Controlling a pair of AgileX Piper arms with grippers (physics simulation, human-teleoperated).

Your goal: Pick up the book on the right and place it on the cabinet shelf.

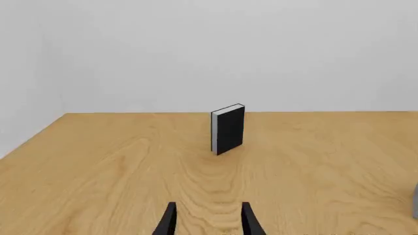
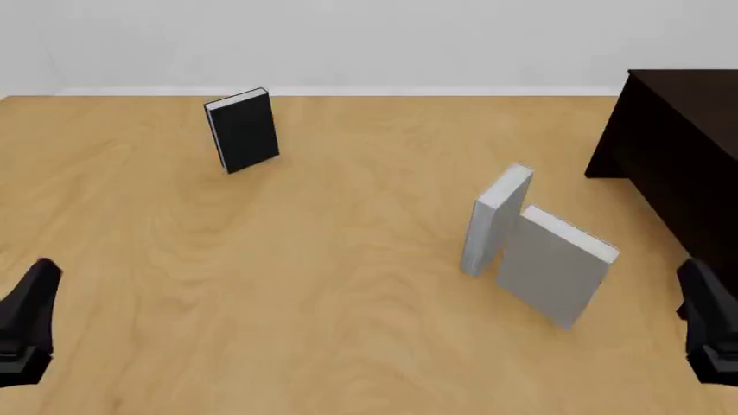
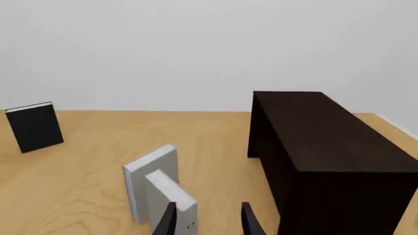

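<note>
— Waiting at the near edge of the desk [image 2: 346,328], what are the two arms doing?

— Both idle. The left tool [image 1: 207,220] and the right tool [image 3: 207,218] each show their fingers spread, holding nothing; neither touches a book.

— Where's the target?

— The book [image 2: 554,268] stands upright just ahead of the right tool, on the desk's right side, broad cover facing the camera. Its thicker grey twin [image 2: 496,220] stands just beside it, a little farther back; whether they touch is unclear.

— And beyond?

— A black book [image 2: 242,130] stands alone at far left, well apart. The dark cabinet [image 2: 675,164] sits at far right; its shelf isn't visible. The right arm looks best placed to reach.
</note>
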